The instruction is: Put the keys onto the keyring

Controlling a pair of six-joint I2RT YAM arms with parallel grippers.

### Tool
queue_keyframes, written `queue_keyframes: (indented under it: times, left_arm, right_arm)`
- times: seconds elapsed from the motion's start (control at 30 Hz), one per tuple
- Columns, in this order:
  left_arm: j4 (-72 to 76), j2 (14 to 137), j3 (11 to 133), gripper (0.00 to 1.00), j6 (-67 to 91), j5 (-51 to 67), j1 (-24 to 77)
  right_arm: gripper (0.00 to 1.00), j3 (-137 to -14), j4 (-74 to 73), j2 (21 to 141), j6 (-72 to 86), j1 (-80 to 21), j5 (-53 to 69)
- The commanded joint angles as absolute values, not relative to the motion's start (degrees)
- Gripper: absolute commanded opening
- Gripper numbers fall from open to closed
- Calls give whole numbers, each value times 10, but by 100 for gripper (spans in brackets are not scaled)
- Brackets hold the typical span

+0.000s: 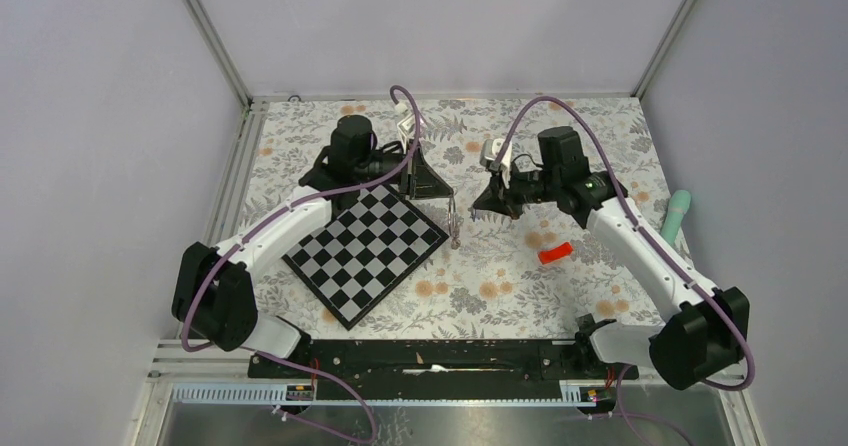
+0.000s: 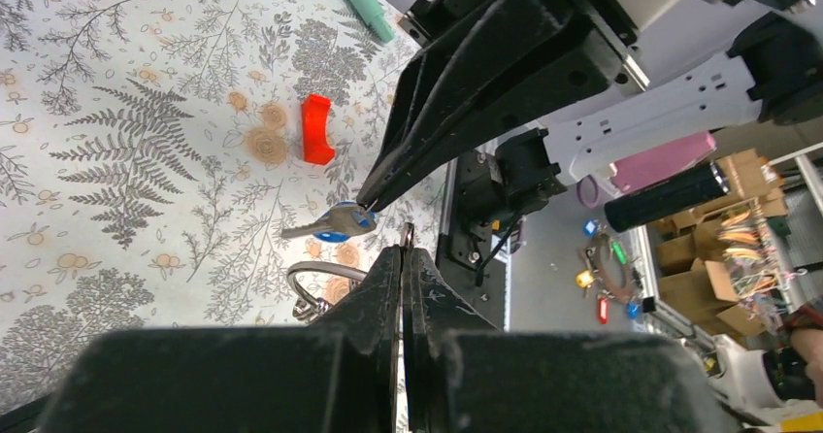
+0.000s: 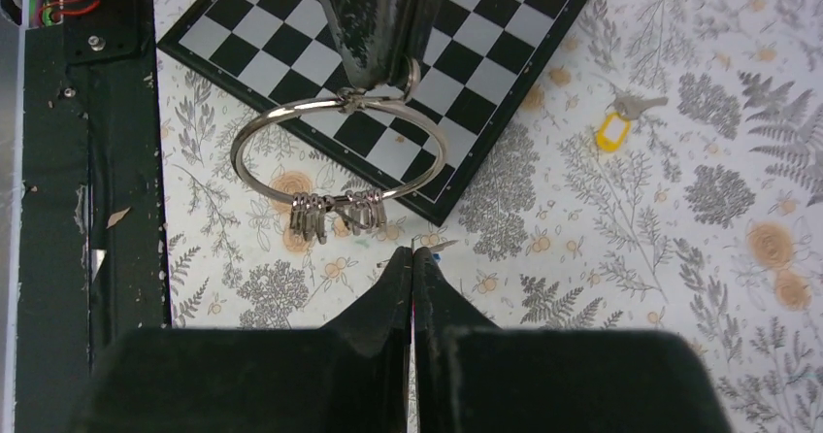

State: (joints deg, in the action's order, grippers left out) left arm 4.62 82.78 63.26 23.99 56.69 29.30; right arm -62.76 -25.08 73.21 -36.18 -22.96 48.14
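While my left gripper (image 2: pixel 403 253) clamps the keyring (image 3: pixel 335 208) over the chessboard (image 3: pixel 243 16) edge, my right gripper (image 3: pixel 412 253) pinches the blue key (image 2: pixel 335 222) above bare worktop (image 2: pixel 116 161).

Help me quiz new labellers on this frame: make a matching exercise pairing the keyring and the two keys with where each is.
1 keyring
2 blue-headed key
3 yellow-headed key

A pinched in the right pincer
B lying loose on the floral cloth
C hanging from the left pincer

Pairs: 1-C, 2-A, 3-B
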Motion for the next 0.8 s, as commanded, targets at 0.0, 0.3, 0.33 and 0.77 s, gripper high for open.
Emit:
queue_keyframes:
  times: [0.0,0.3,0.33,0.77]
  left_arm:
    - [104,820,643,0,316,558,293]
    - [68,822,647,0,358,504,303]
    - [66,825,648,0,366,500,304]
    - [74,849,659,0,445,492,323]
  right_arm:
    - [0,-647,-206,702,-350,-228,508]
    - [0,-652,-198,666,-360,-229,507]
    - [0,-650,-196,663,-362,-230,504]
    - [0,-641,-188,645,-373,-240,496]
